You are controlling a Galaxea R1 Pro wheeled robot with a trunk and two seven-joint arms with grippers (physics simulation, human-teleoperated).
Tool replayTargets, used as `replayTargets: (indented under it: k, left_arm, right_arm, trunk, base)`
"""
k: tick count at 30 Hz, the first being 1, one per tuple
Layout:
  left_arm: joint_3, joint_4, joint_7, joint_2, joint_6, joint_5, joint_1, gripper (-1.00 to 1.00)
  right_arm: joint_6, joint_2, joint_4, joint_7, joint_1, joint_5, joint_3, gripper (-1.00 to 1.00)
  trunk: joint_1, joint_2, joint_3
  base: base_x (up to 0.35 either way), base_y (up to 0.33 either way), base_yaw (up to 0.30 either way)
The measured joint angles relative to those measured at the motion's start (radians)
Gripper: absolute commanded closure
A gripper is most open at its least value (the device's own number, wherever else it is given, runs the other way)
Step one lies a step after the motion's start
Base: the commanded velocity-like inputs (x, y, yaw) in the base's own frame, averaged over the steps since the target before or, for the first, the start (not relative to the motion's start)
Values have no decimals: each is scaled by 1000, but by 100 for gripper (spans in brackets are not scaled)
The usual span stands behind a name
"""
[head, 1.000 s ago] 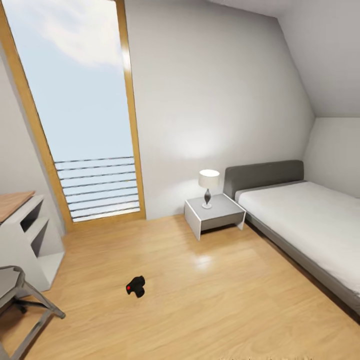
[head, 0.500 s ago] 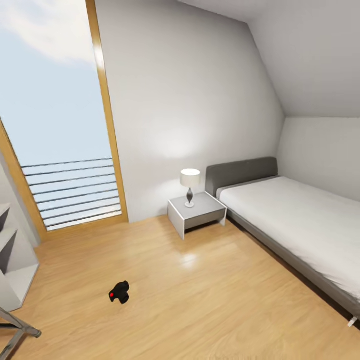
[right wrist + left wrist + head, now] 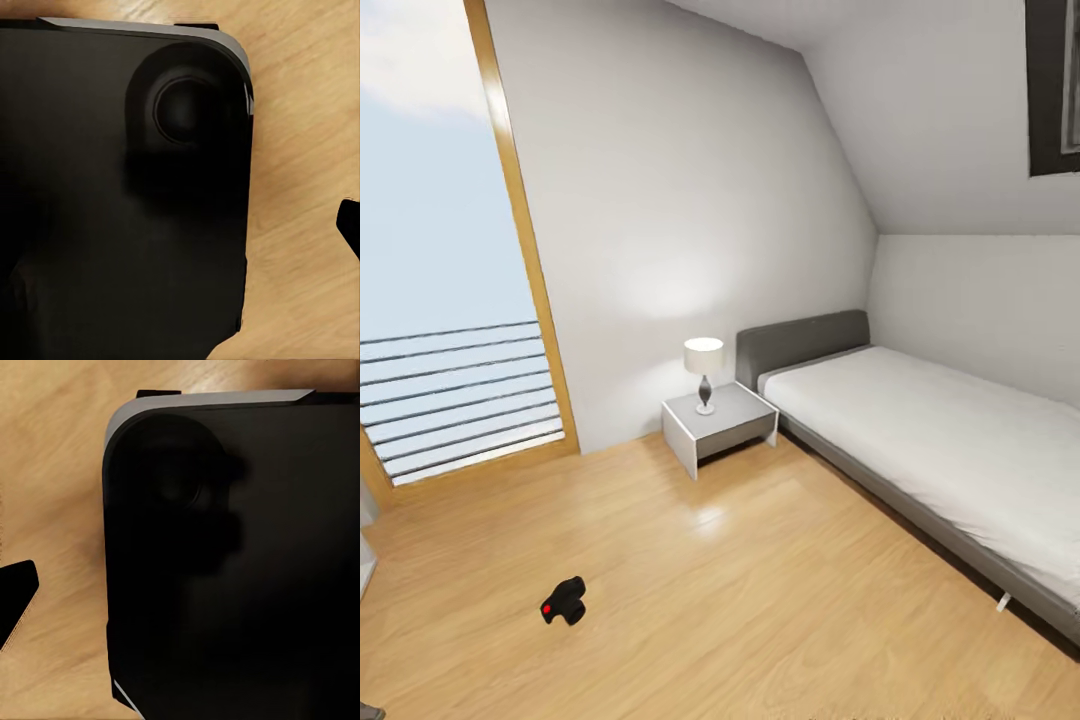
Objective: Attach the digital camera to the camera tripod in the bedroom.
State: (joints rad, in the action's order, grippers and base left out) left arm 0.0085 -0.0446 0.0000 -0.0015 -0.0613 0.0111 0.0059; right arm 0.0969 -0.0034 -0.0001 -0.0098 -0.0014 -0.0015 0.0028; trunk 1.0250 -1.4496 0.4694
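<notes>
Gripper state on either arm is something you cannot read off these pictures: each wrist camera looks down on a large black rounded panel of the robot's own body over light wood floor, with a dark sliver at the frame edge that may be a fingertip but is too cropped to tell whether the jaws stand wide or narrow. Your target, the camera tripod, lies on the floor toward the left of the head view, well apart from the bed and from the nightstand with its lamp; its red button faces the head camera, so it seems to rest on its side or tilted, though it is too small to be sure. A tall window with horizontal bars stands beyond it and a dark skylight frame sits in the sloped ceiling. You should expect the tripod to be rigid, compact and probably light, with hard smooth faces that could slip in a shallow pinch; judge it best to close across the chunky body from above, clear of the button, after you drive closer and lower the trunk
</notes>
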Motion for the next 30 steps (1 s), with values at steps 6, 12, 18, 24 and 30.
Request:
replayTargets:
  k: [6, 12, 18, 24, 30]
  left_arm:
    - [0, 0, 0, 0, 0, 0, 0, -100]
    - [0, 0, 0, 0, 0, 0, 0, -100]
    - [0, 0, 0, 0, 0, 0, 0, -100]
    - [0, 0, 1, 0, 0, 0, 0, -100]
    - [0, 0, 1, 0, 0, 0, 0, -100]
  right_arm:
    - [0, 0, 0, 0, 0, -1, 0, -100]
    - [0, -1, 0, 0, 0, -1, 0, -100]
    - [0, -1, 0, 0, 0, -1, 0, -100]
    - [0, -1, 0, 0, 0, -1, 0, -100]
    - [0, -1, 0, 0, 0, -1, 0, -100]
  trunk:
    - [0, 0, 0]
    - [0, 0, 0]
    - [0, 0, 0]
    - [0, 0, 0]
    - [0, 0, 0]
  base:
    - [0, 0, -253]
    - [0, 0, -253]
    - [0, 0, -253]
    - [0, 0, -253]
    - [0, 0, -253]
